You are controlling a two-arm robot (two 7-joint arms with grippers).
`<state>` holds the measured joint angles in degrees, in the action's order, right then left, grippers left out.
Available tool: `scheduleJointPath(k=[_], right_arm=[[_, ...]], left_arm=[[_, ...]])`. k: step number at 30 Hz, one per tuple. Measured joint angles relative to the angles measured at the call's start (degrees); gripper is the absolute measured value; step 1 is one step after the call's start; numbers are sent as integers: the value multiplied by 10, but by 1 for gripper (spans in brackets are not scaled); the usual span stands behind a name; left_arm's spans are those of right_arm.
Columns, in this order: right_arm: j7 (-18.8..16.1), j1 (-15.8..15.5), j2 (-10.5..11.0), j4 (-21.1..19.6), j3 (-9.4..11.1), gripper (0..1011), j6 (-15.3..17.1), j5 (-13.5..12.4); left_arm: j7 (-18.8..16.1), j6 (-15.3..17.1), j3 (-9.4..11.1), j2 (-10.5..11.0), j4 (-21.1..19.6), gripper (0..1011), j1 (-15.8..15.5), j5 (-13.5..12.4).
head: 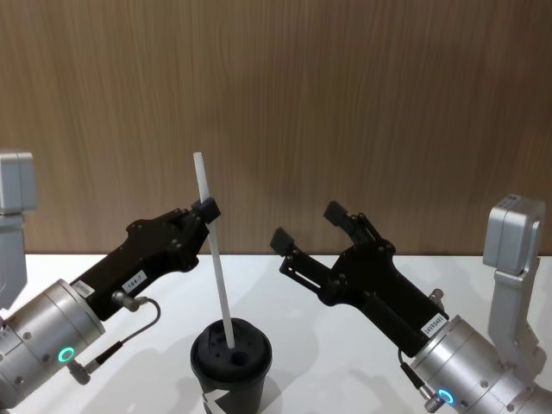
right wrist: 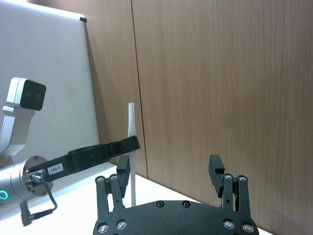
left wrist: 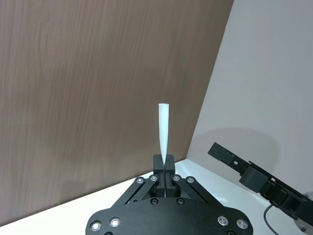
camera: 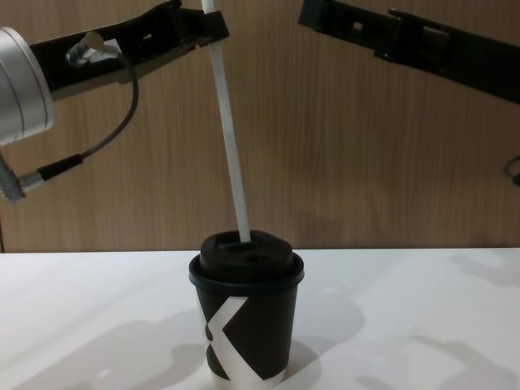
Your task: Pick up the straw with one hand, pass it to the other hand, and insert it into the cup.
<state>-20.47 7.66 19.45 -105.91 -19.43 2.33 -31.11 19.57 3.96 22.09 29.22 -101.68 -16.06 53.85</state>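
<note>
The white straw [head: 216,259] stands tilted, its lower end at the black lid of the cup [head: 252,355]. The cup [camera: 246,325] is black with a white angular mark and stands on the white table. My left gripper [head: 207,210] is shut on the straw near its upper end; in the left wrist view its fingertips [left wrist: 164,165] pinch the straw [left wrist: 163,128]. My right gripper [head: 308,226] hovers open to the right of the straw, apart from it, with nothing between its fingers [right wrist: 215,169]. The chest view shows the straw [camera: 230,138] leaning up to the left gripper [camera: 203,28].
The white table [camera: 422,309] stretches to either side of the cup. A wood-panel wall [head: 345,103] stands close behind. The right gripper [camera: 317,16] crosses the upper right of the chest view, above the cup.
</note>
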Motion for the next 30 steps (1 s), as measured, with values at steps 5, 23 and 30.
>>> scheduleJointPath(k=[5, 23, 30], right_arm=[[0, 0, 0, 0, 0, 1001, 0, 0], [0, 0, 0, 0, 0, 1001, 0, 0], [0, 0, 0, 0, 0, 1001, 0, 0]], left_arm=[[3, 2, 5, -1, 3, 8, -4, 1], [4, 11, 20, -1, 14, 7, -15, 3], [5, 13, 23, -1, 17, 8, -17, 3]])
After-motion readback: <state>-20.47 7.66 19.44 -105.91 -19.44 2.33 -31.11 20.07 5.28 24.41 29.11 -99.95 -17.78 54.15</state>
